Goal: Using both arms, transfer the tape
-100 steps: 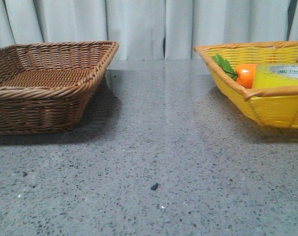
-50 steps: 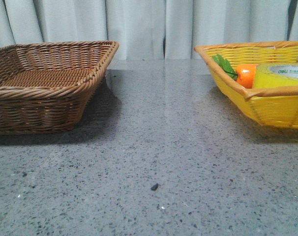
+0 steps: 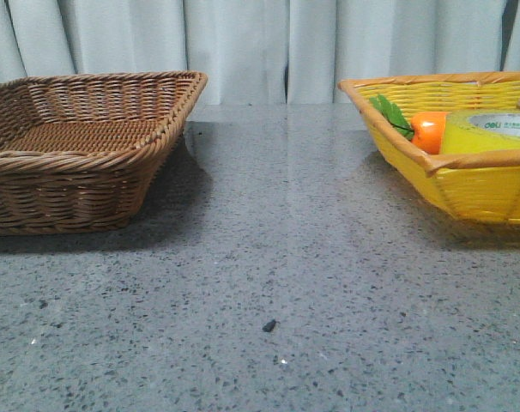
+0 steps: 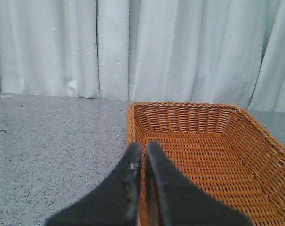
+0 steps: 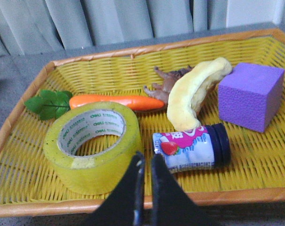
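Observation:
The tape point(image 5: 93, 146), a wide yellow roll with a white core printed "deli", lies flat in the yellow basket point(image 5: 133, 207) beside an orange carrot point(image 5: 116, 101). In the front view the tape point(image 3: 492, 130) shows above the yellow basket's rim point(image 3: 479, 160) at the right. My right gripper point(image 5: 146, 161) is shut and empty, above the basket's near rim, just beside the tape. My left gripper point(image 4: 143, 148) is shut and empty over the near-left corner of the empty brown wicker basket point(image 4: 255, 136). Neither gripper shows in the front view.
The yellow basket also holds a banana point(image 5: 194, 92), a purple cube point(image 5: 250, 94), a small strawberry-labelled bottle point(image 5: 192, 147) lying next to the tape, and a brown dried piece point(image 5: 166, 82). The brown basket point(image 3: 80, 163) stands at the left. Grey curtains hang behind the speckled table point(image 3: 277, 257).

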You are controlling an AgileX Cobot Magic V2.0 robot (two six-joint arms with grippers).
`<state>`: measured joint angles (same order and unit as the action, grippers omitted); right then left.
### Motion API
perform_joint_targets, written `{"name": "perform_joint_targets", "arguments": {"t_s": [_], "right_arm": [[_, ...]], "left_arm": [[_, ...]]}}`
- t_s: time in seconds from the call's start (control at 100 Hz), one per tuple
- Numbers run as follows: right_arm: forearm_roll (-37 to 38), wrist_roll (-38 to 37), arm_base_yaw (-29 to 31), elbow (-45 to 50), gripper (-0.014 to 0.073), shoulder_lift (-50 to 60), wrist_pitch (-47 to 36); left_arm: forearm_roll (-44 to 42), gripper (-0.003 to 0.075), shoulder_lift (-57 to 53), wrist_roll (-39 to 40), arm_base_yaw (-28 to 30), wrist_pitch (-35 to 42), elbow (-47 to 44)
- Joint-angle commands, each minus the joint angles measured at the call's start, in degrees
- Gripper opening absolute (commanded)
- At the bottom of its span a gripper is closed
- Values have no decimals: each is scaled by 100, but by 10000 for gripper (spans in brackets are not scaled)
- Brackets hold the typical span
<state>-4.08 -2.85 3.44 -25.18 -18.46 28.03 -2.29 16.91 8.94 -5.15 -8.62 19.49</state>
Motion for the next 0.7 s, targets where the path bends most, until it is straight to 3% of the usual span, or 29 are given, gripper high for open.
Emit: {"name": "perform_joint_targets", "arguments": {"t_s": [0.0, 0.11, 0.31, 0.38, 0.55, 0.69], "right_arm": [[13, 71, 24, -580, -46, -666, -48], [-1, 550, -55, -1159, -46, -1354, 387], [-129, 552, -434, -2190, -32, -2635, 1084], [-176, 552, -641, -2523, 38, -3044, 1299], [-191, 552, -1182, -3125, 342, -3985, 1507], [-191, 552, -1489, -3435, 383, -4700, 1565]], "left_arm": [[3, -21, 374, 45, 1, 433, 361], [3, -21, 652, 45, 1, 446, 516], [3, -21, 839, 45, 1, 466, 553], [3, -21, 839, 45, 1, 466, 553], [3, -21, 839, 45, 1, 466, 553], [3, -21, 839, 45, 1, 466, 553]]}}
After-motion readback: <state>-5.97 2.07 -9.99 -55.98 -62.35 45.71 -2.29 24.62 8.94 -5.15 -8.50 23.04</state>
